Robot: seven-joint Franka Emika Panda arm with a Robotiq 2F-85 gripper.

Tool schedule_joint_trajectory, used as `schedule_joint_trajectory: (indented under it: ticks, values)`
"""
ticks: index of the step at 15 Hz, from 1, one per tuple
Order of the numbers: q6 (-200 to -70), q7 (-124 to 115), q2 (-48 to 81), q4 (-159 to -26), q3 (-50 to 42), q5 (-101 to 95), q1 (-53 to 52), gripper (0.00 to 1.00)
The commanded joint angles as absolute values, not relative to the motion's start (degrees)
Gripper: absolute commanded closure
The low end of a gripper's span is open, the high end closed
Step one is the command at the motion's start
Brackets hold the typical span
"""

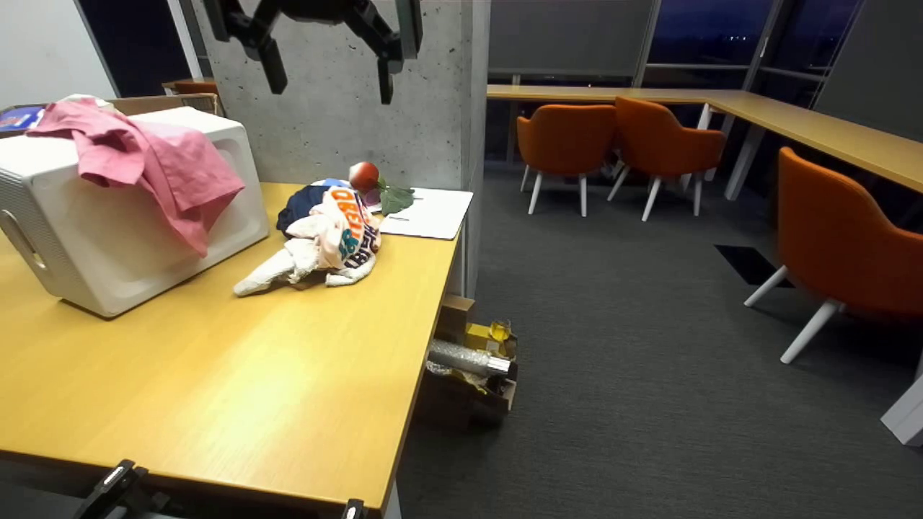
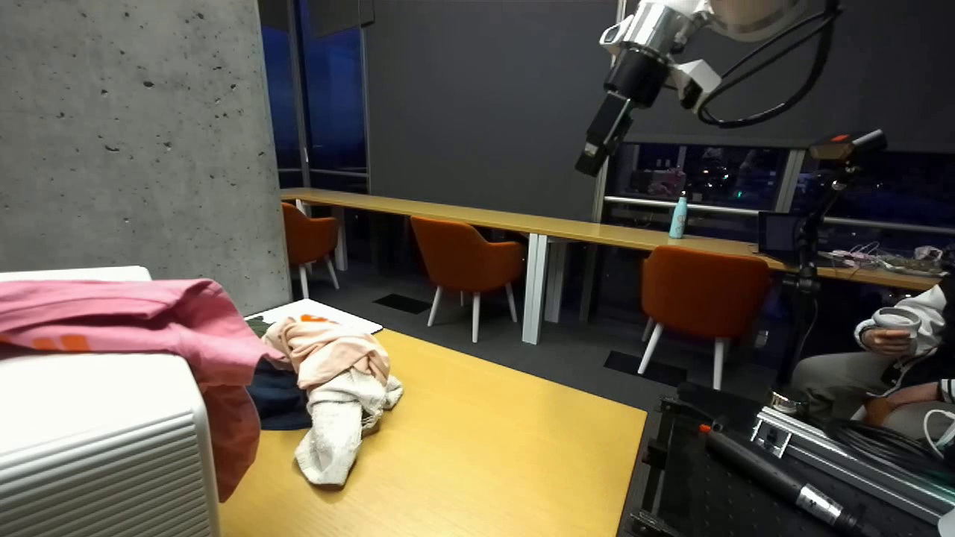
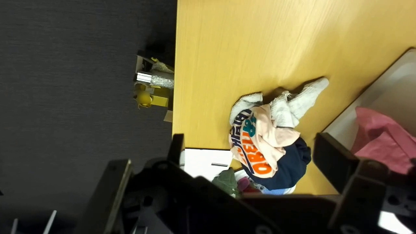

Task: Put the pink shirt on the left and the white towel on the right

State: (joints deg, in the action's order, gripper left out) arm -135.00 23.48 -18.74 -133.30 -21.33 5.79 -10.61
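Observation:
A pink cloth (image 1: 155, 162), which looks like a shirt, is draped over the top and side of a white box (image 1: 86, 216). It also shows in an exterior view (image 2: 149, 313) and at the right of the wrist view (image 3: 386, 139). The white towel (image 1: 281, 267) lies crumpled on the table, partly covered by a pale peach shirt with coloured letters (image 1: 342, 220). The towel shows in an exterior view (image 2: 339, 425) and the wrist view (image 3: 304, 99). My gripper (image 1: 330, 83) is open and empty, high above the table; it also shows in an exterior view (image 2: 589, 160) and the wrist view (image 3: 253, 149).
Dark navy cloth (image 3: 289, 167) lies under the peach shirt. A red and white round object (image 1: 364, 176), green leaf (image 1: 395, 200) and whiteboard (image 1: 433, 213) are by the concrete pillar (image 1: 346, 101). The table (image 1: 288, 375) ends near a floor box (image 1: 454, 317).

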Motion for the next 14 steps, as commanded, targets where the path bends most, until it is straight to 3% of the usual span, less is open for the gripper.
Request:
schedule_joint_trajectory:
  ticks: [1,8,14]
  values:
    - [-133.04,27.13,-4.03,-119.41,-23.94,13.16,-14.15,0.00]
    - [-124.70,26.52,19.84,-96.42,-7.47,18.99,-0.80,0.00]
    - [-120.40,21.56,37.81,-78.01,-0.22,12.97,2.45,0.00]
